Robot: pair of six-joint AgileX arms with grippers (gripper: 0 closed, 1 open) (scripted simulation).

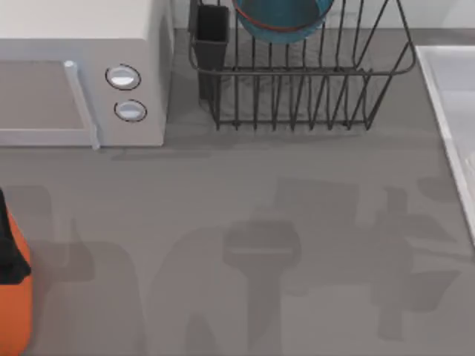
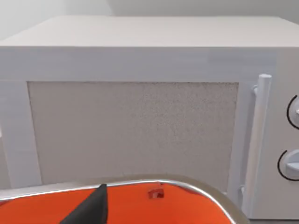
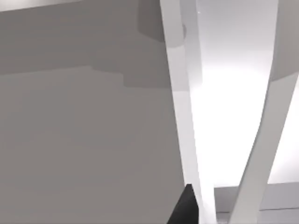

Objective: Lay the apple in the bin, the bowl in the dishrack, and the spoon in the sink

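Observation:
The teal-blue bowl (image 1: 282, 18) with its reddish-brown band rests inside the black wire dishrack (image 1: 297, 96) at the back of the table. The orange bin (image 1: 13, 297) sits at the left edge. In the left wrist view a dark part of my left gripper (image 2: 91, 210) hangs over the bin's (image 2: 187, 184) silver-rimmed opening. A small red patch (image 2: 155, 192) shows on the orange; I cannot tell whether it is the apple. The pale sink (image 1: 445, 96) lies along the right edge. A dark part of my right gripper (image 3: 187, 207) sits by the sink's raised rim (image 3: 180, 93). The spoon is in view over the sink.
A white microwave (image 1: 82, 74) with two round knobs stands at the back left, right behind the bin (image 2: 140, 205). A dark square utensil cup (image 1: 212, 37) sits at the dishrack's left corner. Arm shadows fall across the grey tabletop (image 1: 245, 222).

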